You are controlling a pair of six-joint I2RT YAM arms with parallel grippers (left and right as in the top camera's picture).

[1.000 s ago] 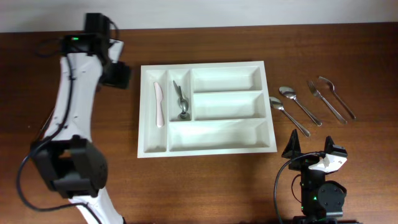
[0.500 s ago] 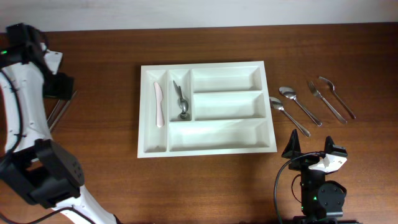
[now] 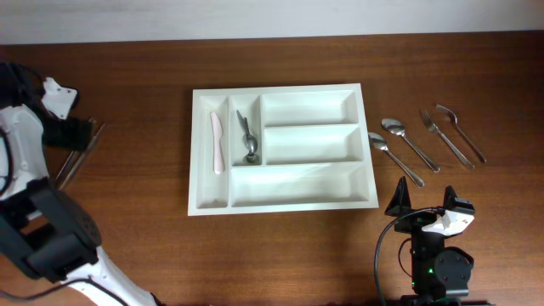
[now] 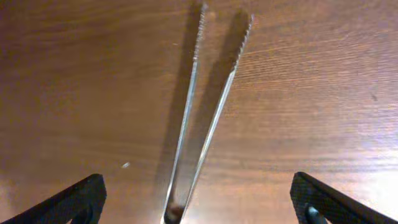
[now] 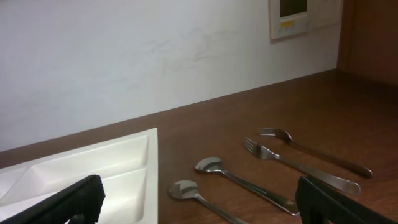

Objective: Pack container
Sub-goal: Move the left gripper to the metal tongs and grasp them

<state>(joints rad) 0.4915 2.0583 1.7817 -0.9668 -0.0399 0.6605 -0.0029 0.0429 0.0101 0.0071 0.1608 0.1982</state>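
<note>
The container (image 3: pixel 276 89) is a large white tray in the middle of the table. Its left narrow compartment holds a white plastic knife (image 3: pixel 217 141). The second narrow one holds a metal spoon (image 3: pixel 247 140). The three wide compartments are bare. My left gripper (image 3: pixel 76 134) is at the far left, open, over a thin metal two-armed utensil like tongs (image 3: pixel 78 157). In the left wrist view the tongs (image 4: pixel 199 112) lie between the wide-open fingers (image 4: pixel 199 205), untouched. My right gripper (image 3: pixel 427 206) is open and empty near the front edge, also shown in the right wrist view (image 5: pixel 199 205).
Right of the tray lie two metal spoons (image 3: pixel 393 158) (image 3: pixel 410 143) and two forks (image 3: pixel 444 136) (image 3: pixel 463 132). The right wrist view shows the spoons (image 5: pixel 239 182), the forks (image 5: pixel 305 163), the tray's corner (image 5: pixel 124 155) and a white wall behind.
My left arm has swung from the tray's upper left corner out to the far left, over the tongs. The right arm has not moved.
</note>
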